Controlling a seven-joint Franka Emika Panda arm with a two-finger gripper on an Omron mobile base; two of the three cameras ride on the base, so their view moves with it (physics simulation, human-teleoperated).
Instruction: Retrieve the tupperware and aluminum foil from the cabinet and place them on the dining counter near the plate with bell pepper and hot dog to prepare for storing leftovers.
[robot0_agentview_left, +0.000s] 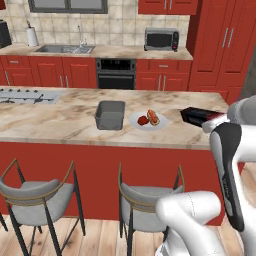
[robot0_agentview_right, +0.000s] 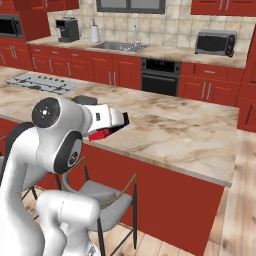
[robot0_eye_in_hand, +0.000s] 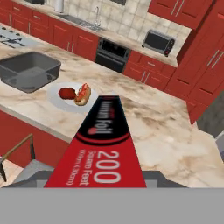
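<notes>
A: How far along does this look?

B: Most of the way, I'd say. The tub (robot0_agentview_left: 110, 114) already sits on the dining counter (robot0_agentview_left: 60, 125), just to the left of the plate (robot0_agentview_left: 136, 120) as seen from the stools. The plate carries the pepper (robot0_agentview_left: 143, 120) and the hot dog (robot0_agentview_left: 153, 117).

A: And the foil?

B: The foil box (robot0_eye_in_hand: 101, 144) is on the other side of the plate from the tub, close to it, over the counter. It runs lengthwise out from the hand toward the plate. I can't tell if it rests on the marble or hangs just above.

A: Is the gripper (robot0_agentview_left: 212, 121) holding it?

B: The box reaches right back into the hand, so I judge the fingers are clamped on it, though the fingertips themselves are hidden.

A: So what's left?

B: Setting the box down beside the plate, if it isn't down yet, and letting go.
</notes>
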